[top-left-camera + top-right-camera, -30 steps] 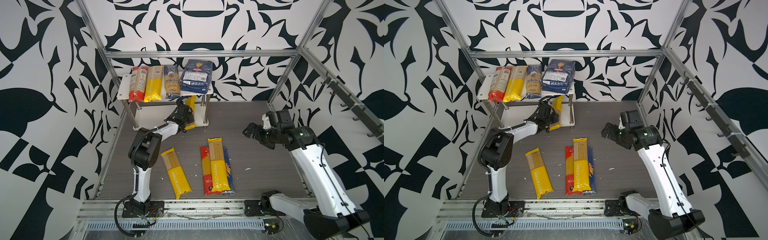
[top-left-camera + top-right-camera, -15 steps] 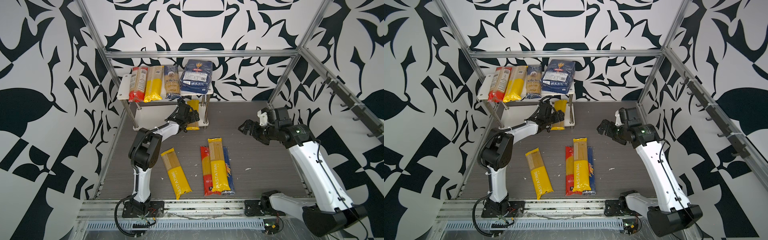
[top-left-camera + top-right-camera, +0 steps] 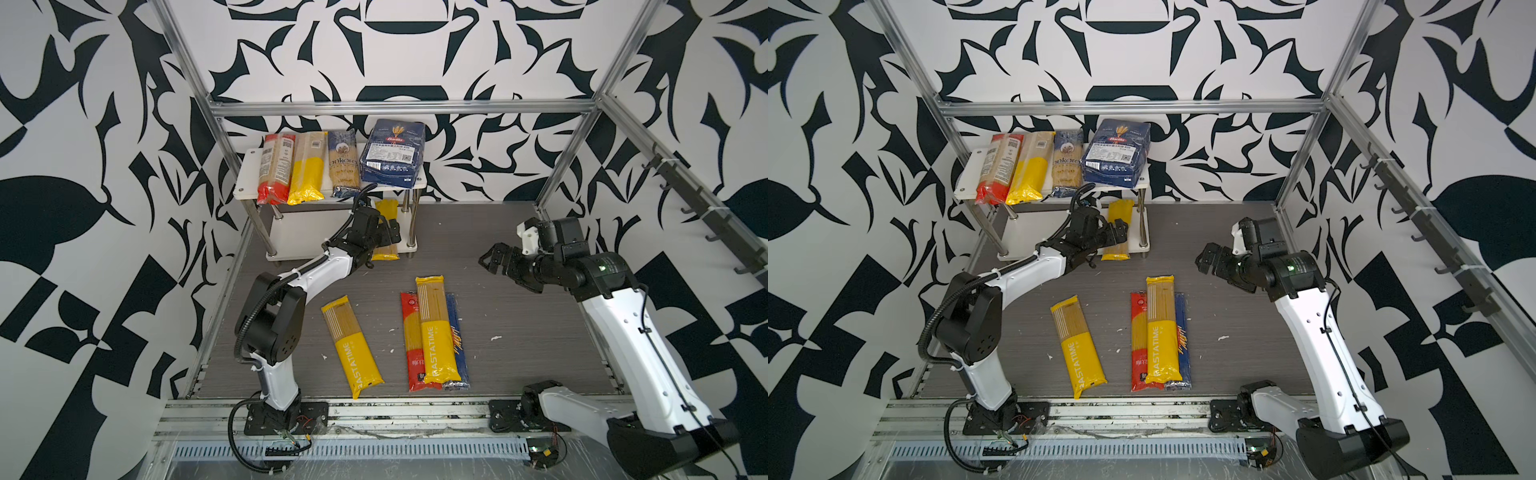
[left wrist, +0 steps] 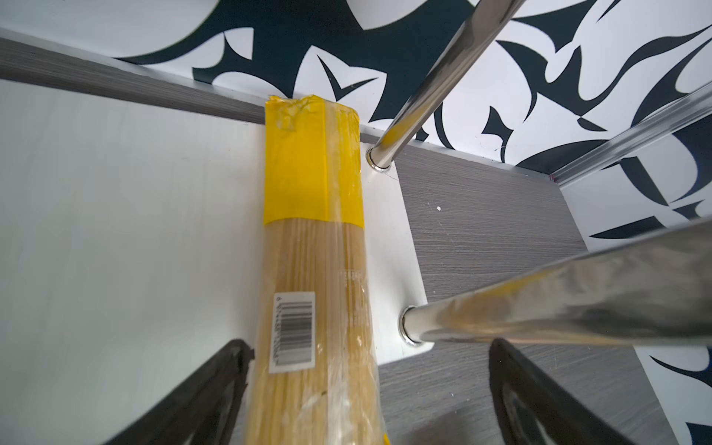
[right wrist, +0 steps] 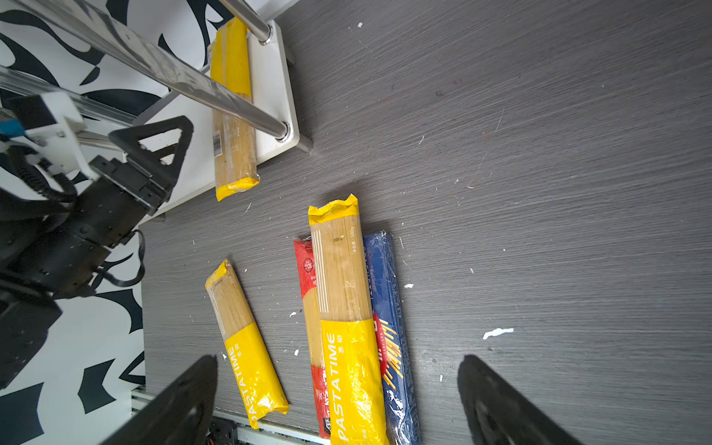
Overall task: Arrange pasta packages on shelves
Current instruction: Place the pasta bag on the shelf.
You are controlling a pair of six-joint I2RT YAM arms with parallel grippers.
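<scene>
From here I see white shelves (image 3: pixel 247 183) with chrome posts (image 3: pixel 411 224), a grey wood-grain tabletop (image 3: pixel 540 332), and pasta packages (image 3: pixel 436 353) in yellow, red and dark blue. The walls (image 3: pixel 83 124) carry bold black-and-white leaf shapes.

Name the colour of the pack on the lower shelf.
Yellow-ended clear pack, best in left wrist view.

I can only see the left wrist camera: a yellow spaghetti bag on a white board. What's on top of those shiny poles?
Observer: A white top board holding four packs: a red-ended spaghetti bag, a yellow spaghetti bag, a clear narrow bag with dark-blue ends and a wide dark-blue Barilla bag.
Operator: Are more bags on the grey floor?
Observer: Four. A lone yellow PASTATIME bag, plus a second yellow PASTATIME bag lying on a red narrow bag and a dark-blue narrow bag.
Operator: What's the other hand doing?
Observer: The right hand hangs open over the floor, holding nothing.
</scene>
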